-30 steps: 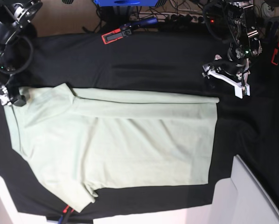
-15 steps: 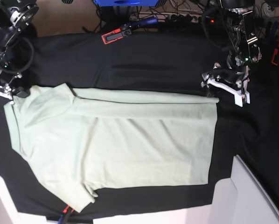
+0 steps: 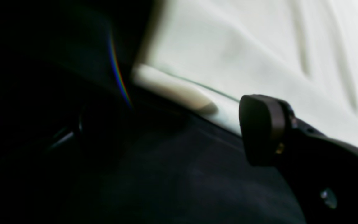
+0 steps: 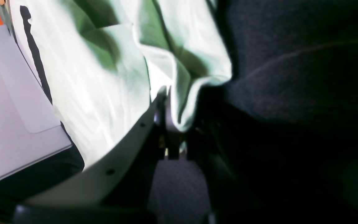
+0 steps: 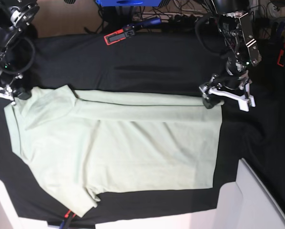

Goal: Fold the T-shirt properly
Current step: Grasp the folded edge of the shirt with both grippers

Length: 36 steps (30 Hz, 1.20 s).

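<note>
Pinching the T-shirt (image 4: 110, 77) collar corner, my right gripper (image 4: 169, 124) anchors it; my left gripper (image 5: 223, 95), jaws wide and empty, straddles the far hem corner.

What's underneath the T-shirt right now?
The T-shirt lies flat on the black table cloth, which shows all around it. Anything else beneath the fabric is covered.

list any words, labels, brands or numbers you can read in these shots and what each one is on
None can be read.
T-shirt: plain pale green, no print or label text visible in any view.
Red and black tool at the table's far edge: any marking is too small to read.
Blue object at the top edge: no legible text.
Both wrist views are blurred and show only cloth and pincer parts.
</note>
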Motion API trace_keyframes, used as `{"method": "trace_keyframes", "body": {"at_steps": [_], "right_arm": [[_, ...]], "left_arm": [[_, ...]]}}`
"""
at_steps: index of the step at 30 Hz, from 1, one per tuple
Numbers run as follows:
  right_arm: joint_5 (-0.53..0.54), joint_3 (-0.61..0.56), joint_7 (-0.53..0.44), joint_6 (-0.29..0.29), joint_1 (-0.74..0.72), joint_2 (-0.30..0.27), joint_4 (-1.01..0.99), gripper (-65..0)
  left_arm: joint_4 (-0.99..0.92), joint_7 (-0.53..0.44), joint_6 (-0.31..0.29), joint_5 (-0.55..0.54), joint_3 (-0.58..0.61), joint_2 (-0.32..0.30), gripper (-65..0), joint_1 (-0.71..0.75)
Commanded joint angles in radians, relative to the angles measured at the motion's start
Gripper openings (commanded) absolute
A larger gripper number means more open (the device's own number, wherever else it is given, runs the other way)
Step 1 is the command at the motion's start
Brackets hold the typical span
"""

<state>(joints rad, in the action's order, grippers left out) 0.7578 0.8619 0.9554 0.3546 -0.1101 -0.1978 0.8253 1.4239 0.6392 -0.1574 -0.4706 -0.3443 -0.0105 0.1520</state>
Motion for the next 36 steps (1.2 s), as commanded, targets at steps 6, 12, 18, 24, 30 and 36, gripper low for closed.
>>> {"method": "trace_keyframes", "body": {"at_steps": [6,12,18,24,30,36], "right_arm": [[0.012,0.001,0.001,0.011,-0.012,-0.016,0.01,-65.0],[0.012,0.0,0.001,0.011,-0.01,-0.016,0.01,-65.0],[0.012,0.0,0.001,0.011,-0.01,-0.016,0.01,-65.0],[0.012,0.0,0.001,0.01,-0.01,-0.016,0.01,-65.0],[0.012,0.0,0.001,0.01,-0.01,-0.016,0.009,-65.0],[0.012,0.0,0.001,0.01,-0.009,-0.016,0.007,-65.0]], "left_arm": [[-0.077,-0.019,-0.006,-0.006,-0.032,-0.007,-4.5,-0.068],[-0.15,-0.019,-0.008,-0.006,-0.023,-0.004,-4.5,-0.111],[-0.153,-0.019,-0.008,-0.006,-0.023,0.004,-4.5,-0.131],[-0.153,-0.019,-0.008,-0.004,-0.022,0.01,-5.4,-0.127],[-0.165,-0.019,-0.008,-0.004,-0.022,0.01,-30.4,-0.128],[-0.212,-0.019,-0.008,-0.004,-0.022,0.01,-49.2,-0.13]]}}
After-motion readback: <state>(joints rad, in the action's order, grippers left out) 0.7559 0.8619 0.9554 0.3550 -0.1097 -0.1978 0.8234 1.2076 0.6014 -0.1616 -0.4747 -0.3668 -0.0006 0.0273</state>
